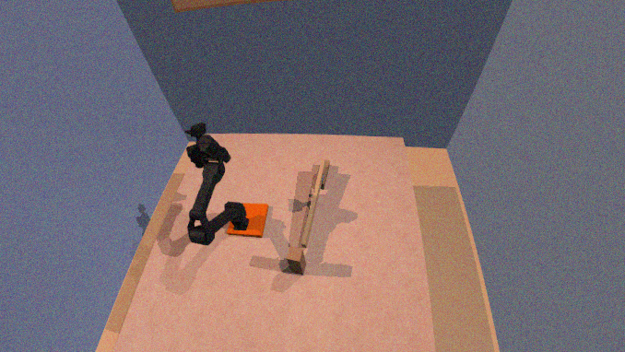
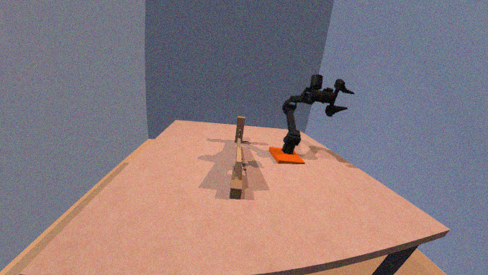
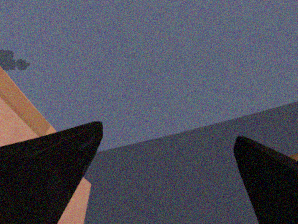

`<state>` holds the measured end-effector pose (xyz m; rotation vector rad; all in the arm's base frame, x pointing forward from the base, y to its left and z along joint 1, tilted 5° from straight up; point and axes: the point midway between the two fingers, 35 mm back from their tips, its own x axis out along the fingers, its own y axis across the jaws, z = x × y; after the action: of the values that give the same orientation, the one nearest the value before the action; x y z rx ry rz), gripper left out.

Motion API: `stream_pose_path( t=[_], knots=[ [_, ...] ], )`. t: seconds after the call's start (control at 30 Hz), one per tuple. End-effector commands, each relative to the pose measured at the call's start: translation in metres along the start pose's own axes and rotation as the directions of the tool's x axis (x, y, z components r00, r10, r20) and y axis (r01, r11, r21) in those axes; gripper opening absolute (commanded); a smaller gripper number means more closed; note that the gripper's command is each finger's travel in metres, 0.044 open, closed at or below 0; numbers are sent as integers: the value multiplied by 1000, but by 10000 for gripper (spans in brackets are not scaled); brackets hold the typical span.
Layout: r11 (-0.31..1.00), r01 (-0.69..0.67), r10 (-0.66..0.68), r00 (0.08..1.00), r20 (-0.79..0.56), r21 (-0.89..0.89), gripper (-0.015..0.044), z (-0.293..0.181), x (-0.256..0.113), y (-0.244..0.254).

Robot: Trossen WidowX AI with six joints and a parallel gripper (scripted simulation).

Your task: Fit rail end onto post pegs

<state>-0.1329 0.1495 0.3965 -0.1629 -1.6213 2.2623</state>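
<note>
The long wooden rail (image 1: 310,223) (image 2: 239,152) runs in line with the short post (image 1: 296,259) (image 2: 240,126). One end lies low just in front of the post, apart from it in the top view. The other end is at the low footboard block (image 2: 235,194); the bracket is too small to make out. The pegs and the holes in the rail cannot be told clearly. My gripper (image 2: 350,101) (image 3: 168,136) is open and empty, raised high and well to the side of the rail, pointing away from it towards the table's edge.
The arm stands on an orange base plate (image 1: 258,217) (image 2: 288,158) beside the rail, on the pink table top (image 1: 369,299) (image 2: 324,216). Shadows of the arm and rail fall across the table. The wrist view shows mostly walls and a table edge.
</note>
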Motion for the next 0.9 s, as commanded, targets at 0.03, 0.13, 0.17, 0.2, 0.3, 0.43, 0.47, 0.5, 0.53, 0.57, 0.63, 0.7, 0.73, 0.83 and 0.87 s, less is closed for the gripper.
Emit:
stream_pose_path(
  t=[0.03,0.13,0.17,0.2,0.3,0.43,0.47,0.5,0.53,0.57,0.63,0.7,0.73,0.83,0.87],
  knots=[
    [1000,6,-6,1000,-19,9,440,-5,-1,-2],
    [998,43,-37,992,-120,51,440,-30,-5,-9],
    [995,63,-50,984,-173,71,440,-43,-8,-13],
    [992,87,-64,971,-232,92,440,-57,-13,-17],
    [976,164,-93,909,-405,145,440,-100,-33,-25],
    [947,261,-95,781,-617,186,440,-156,-72,-33],
    [939,286,-89,742,-665,193,440,-168,-83,-34],
    [930,310,-81,700,-710,200,440,-180,-96,-34],
    [920,334,-71,656,-752,205,440,-192,-109,-33],
    [910,358,-58,610,-790,210,440,-203,-123,-32],
    [888,405,-25,514,-858,217,440,-222,-153,-28],
    [863,453,17,416,-909,224,440,-237,-183,-22],
    [849,477,40,368,-929,226,440,-244,-199,-18],
    [806,546,122,225,-967,229,440,-258,-247,-3],
    [790,569,153,179,-972,229,440,-261,-263,3]
  ],
)
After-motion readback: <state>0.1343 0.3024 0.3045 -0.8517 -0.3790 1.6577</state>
